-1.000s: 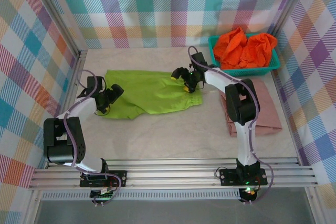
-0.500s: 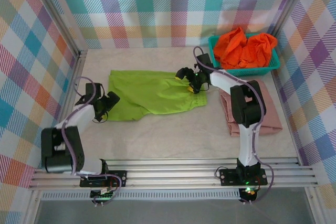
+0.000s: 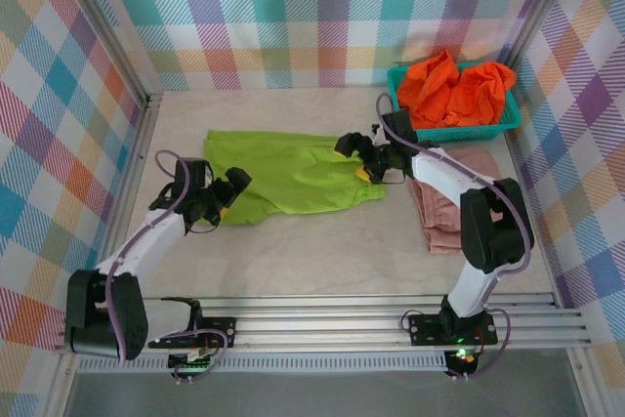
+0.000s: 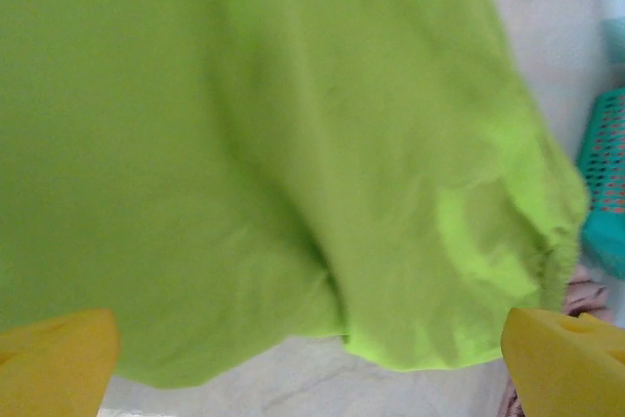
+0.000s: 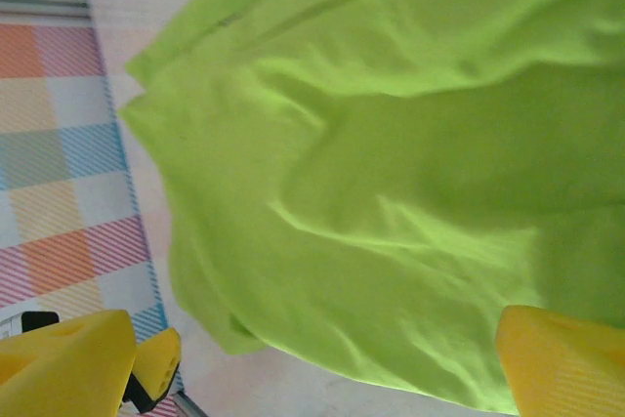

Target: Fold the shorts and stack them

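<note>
Top external: lime green fabric shorts (image 3: 293,171) flat on pale counter (image 3: 322,251), between left pincer (image 3: 223,194) and right pincer (image 3: 366,158); both spread, nothing pinched. Advice: nip both layers at edge nearest each pincer, lift together, keep hem taut. Beside right pincer: dusty pink folded shorts (image 3: 439,227), partly hidden by right arm (image 3: 444,175). Unclear: drawstring, waist end, fingertip-to-cloth contact.

A teal basket (image 3: 459,131) with perforated sides stands at the far right corner of the worktop (image 3: 312,251), close to both the back and right walls (image 3: 293,17). The worktop is pale and matte. The walls on three sides carry a pastel plaid pattern. Aluminium rails (image 3: 322,324) run along the near edge.
</note>
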